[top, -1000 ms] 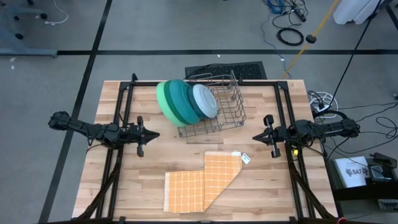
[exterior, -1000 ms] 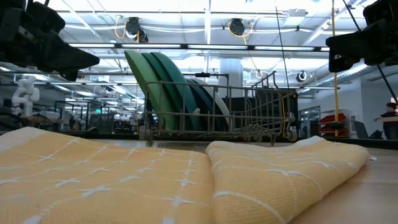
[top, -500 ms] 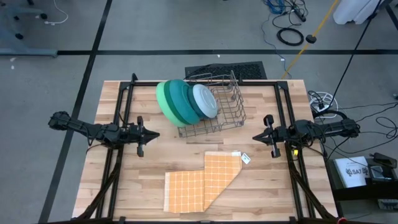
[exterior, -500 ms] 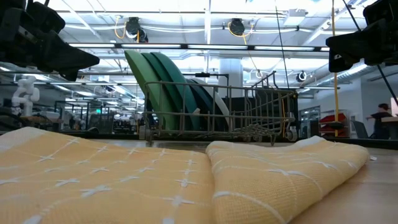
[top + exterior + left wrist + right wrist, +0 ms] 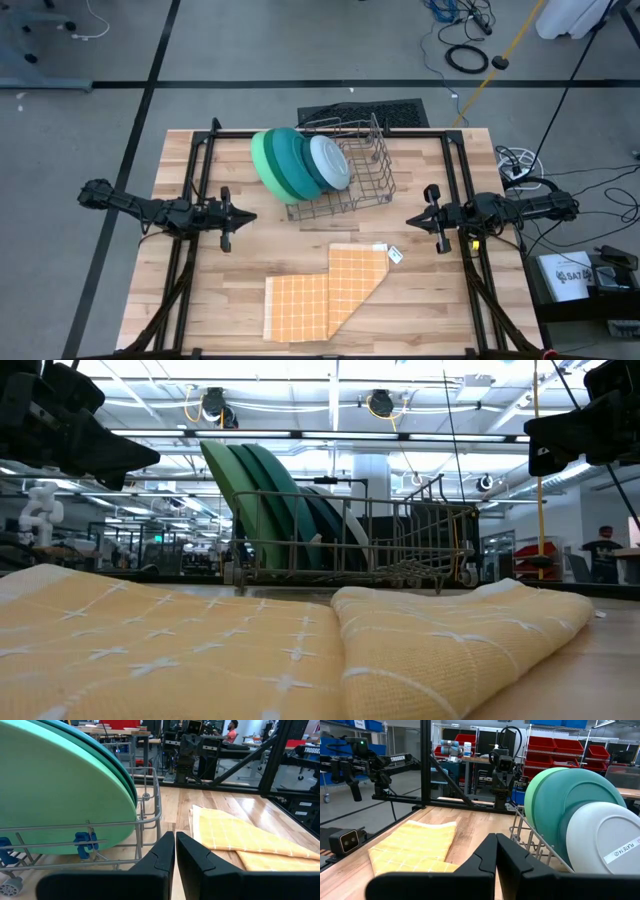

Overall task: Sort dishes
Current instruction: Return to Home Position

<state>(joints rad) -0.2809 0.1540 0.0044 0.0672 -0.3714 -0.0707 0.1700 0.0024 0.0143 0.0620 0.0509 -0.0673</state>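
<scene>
Wood first: the table fills the lower middle of the high view, w/ both arms lying low over it, one from each side.

Next in size, the grey wire rack sits at the back centre of the table. We count five plates in it, all on edge, packed face to face and leaning. The light green plate is outermost at the rack's left end and overhangs the wire. Then come the deep green plate, the teal-blue plate and the dark teal plate. Last is the pale blue plate, one of the smaller ones (it has a white sticker on its face in the right wrist view).

The orange checked cloth lies folded at front centre, well apart from the rack.

The left gripper hangs left of the rack, pointing inward; its wrist view shows the fingers pressed together, holding nothing. The right gripper mirrors it on the right, fingers likewise together and bare.

Smallest item: a white tag just beside the cloth's far right corner.
</scene>
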